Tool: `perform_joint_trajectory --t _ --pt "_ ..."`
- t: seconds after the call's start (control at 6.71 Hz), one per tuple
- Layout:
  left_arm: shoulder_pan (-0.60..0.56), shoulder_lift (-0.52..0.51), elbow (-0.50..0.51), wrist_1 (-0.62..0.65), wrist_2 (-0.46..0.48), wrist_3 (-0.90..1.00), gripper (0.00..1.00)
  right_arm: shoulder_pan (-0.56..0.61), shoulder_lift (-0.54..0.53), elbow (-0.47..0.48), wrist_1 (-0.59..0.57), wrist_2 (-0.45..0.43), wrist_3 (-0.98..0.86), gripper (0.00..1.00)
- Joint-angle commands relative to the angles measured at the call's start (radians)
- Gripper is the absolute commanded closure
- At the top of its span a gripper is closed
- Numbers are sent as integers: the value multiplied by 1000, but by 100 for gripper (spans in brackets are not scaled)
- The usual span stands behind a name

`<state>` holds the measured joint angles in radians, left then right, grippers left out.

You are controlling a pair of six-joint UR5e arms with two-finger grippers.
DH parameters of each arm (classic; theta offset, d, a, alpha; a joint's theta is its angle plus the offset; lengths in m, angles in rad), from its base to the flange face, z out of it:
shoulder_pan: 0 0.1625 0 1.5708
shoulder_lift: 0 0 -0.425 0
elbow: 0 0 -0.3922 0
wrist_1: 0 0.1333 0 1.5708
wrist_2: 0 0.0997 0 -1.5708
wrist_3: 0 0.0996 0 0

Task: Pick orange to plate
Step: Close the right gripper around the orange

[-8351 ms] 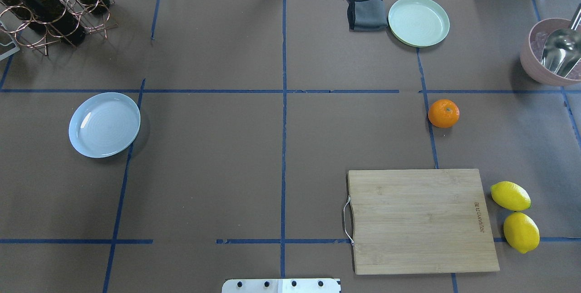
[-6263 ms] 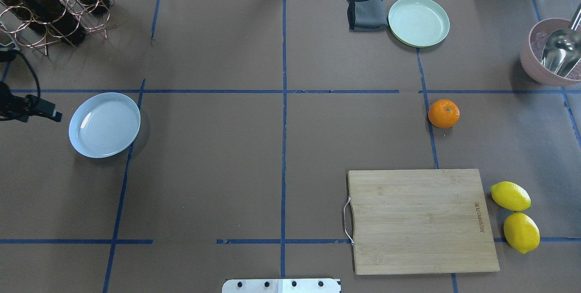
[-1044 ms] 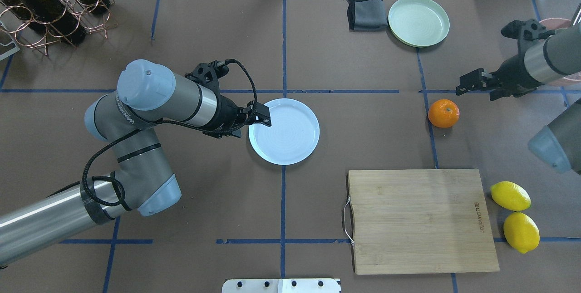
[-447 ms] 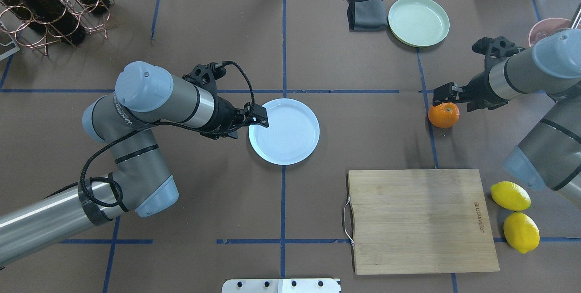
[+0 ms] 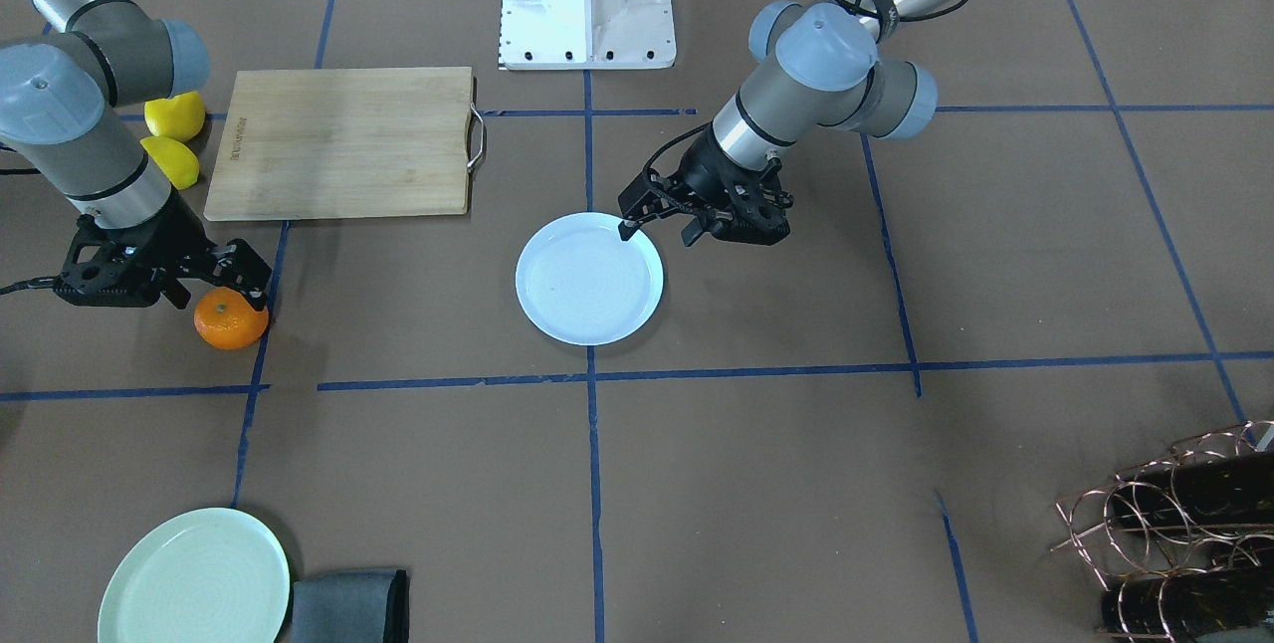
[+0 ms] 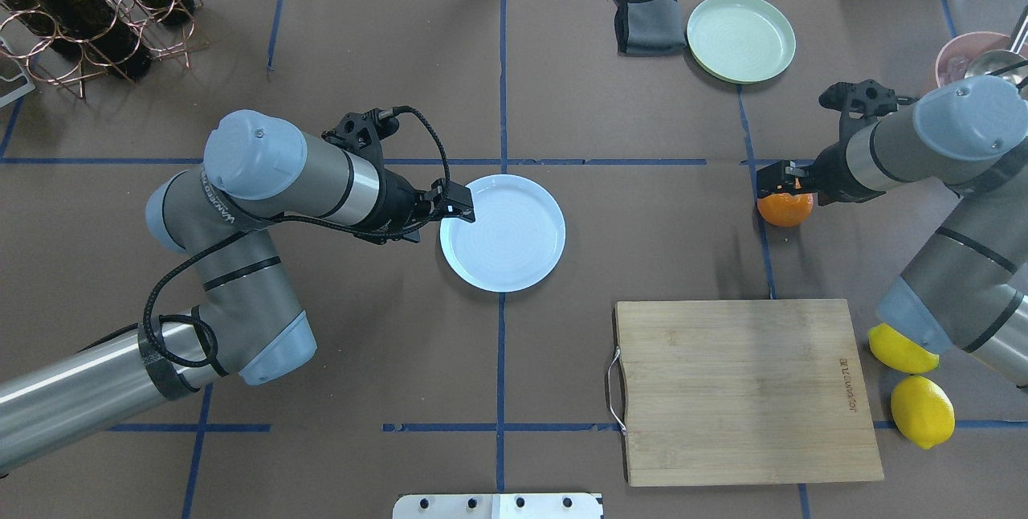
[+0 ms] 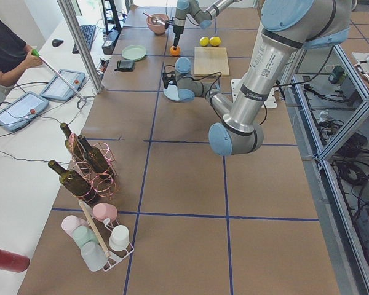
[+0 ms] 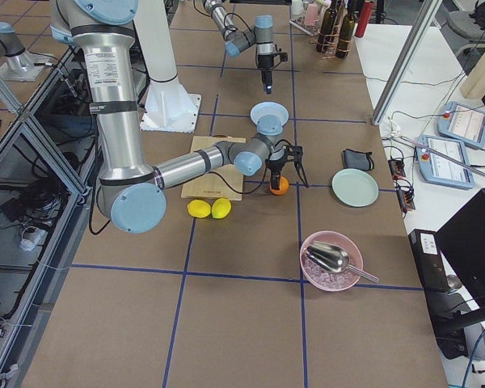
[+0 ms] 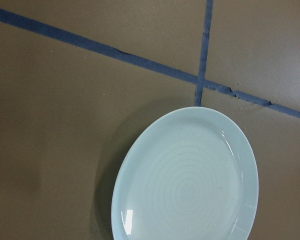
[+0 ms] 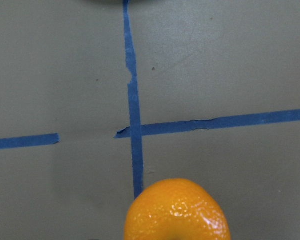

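one orange (image 6: 785, 210), two lemons (image 6: 922, 411), two plates (image 6: 502, 234), one cutting board (image 6: 743, 390)

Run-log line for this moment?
right gripper: open, over small bright-orange round fruit on table | left gripper: open, at rim of round pale-blue plate | fruit: not yet on plate

Brown table cover (image 6: 361, 326), blue tape grid (image 6: 502, 101) — white side bench (image 7: 24, 153), aluminium post (image 7: 80, 43), even light.

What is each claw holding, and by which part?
Nothing is held. The right claw is open over the orange, not closed on it. The left claw looks open at the rim of the plate.
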<state>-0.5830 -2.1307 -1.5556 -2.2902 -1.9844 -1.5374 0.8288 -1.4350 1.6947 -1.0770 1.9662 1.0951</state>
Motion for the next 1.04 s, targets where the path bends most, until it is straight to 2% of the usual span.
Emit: perform_joint_trajectory --t 0.0,0.75,0.89 --pt "0 0 -3 0 1 -1 3 -16 2 -13 2 -16 2 0" --pt "-1 2 -12 0 1 -10 1 -28 18 -46 3 -39 0 0" --pt "-1 2 -15 0 1 -15 1 -30 18 -49 3 -46 2 5"
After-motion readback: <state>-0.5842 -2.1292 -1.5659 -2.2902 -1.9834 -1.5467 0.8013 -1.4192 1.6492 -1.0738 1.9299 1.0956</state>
